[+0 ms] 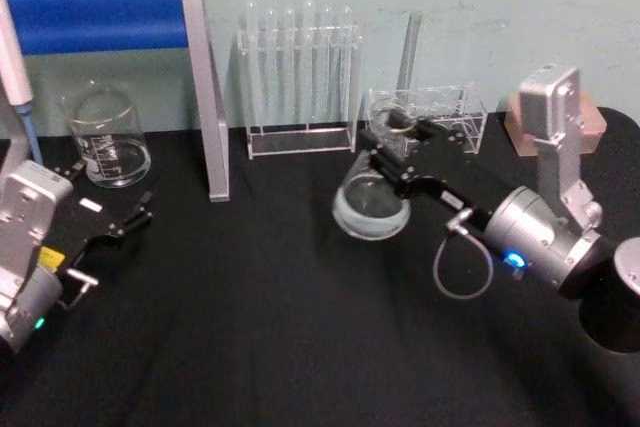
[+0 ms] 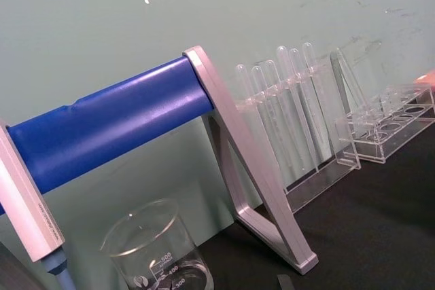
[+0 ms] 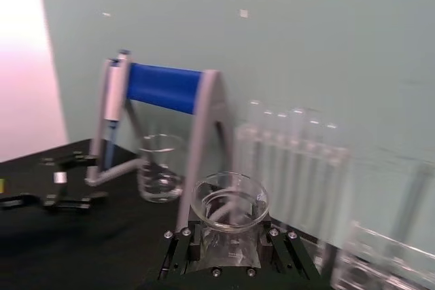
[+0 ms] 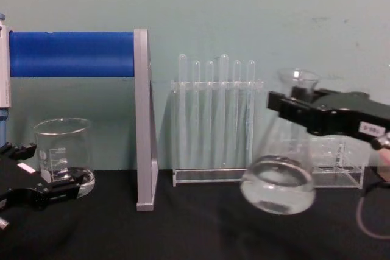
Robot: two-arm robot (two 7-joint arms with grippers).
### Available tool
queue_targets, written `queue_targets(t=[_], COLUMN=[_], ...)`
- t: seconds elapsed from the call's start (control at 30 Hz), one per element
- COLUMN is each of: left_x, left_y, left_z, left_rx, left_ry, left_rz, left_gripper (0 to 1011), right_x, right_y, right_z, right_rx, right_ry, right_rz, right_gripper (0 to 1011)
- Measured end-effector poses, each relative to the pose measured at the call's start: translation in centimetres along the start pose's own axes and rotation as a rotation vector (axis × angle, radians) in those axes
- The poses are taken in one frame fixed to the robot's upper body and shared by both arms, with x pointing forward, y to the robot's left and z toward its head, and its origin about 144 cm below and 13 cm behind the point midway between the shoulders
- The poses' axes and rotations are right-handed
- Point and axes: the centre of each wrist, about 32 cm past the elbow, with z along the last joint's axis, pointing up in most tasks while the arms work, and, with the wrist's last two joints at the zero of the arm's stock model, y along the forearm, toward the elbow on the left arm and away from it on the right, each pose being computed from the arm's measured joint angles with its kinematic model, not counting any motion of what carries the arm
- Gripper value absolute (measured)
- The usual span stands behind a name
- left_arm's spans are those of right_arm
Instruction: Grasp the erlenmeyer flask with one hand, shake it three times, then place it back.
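The erlenmeyer flask (image 1: 370,209) is clear glass with a wide base and a flared rim. My right gripper (image 1: 397,147) is shut on its neck and holds it off the black table, tilted. From the chest the flask (image 4: 278,192) hangs in front of the test tube rack, its base clear of the table, with the right gripper (image 4: 294,105) clamped just under the rim. The right wrist view looks down on the flask's rim (image 3: 230,200) between the fingers (image 3: 178,244). My left gripper (image 1: 108,199) rests open at the table's left, holding nothing.
A glass beaker (image 1: 106,137) stands at the back left beside a blue-barred stand (image 1: 205,97). A rack of test tubes (image 1: 300,77) stands at the back centre. A low clear rack (image 1: 450,112) sits behind the flask. The table's front is bare black cloth (image 1: 260,347).
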Motion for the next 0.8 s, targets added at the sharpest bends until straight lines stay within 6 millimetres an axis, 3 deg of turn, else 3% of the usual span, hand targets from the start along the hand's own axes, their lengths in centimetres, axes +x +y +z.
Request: queue_targets(t=[0.5, 0.8], left_x=[0.0, 0.0], left_y=[0.0, 0.0], left_z=[0.0, 0.0], left_rx=[0.0, 0.0], left_ry=[0.0, 0.0], left_rz=[0.0, 0.0], left_gripper=[1001, 1001], right_x=[-3.4, -4.3], right_y=[1.4, 1.5], right_z=[-0.1, -0.3], right_rx=[-0.015, -0.03], right_ry=[0.009, 0.005], right_rz=[0.201, 0.274], right_gripper=[449, 449])
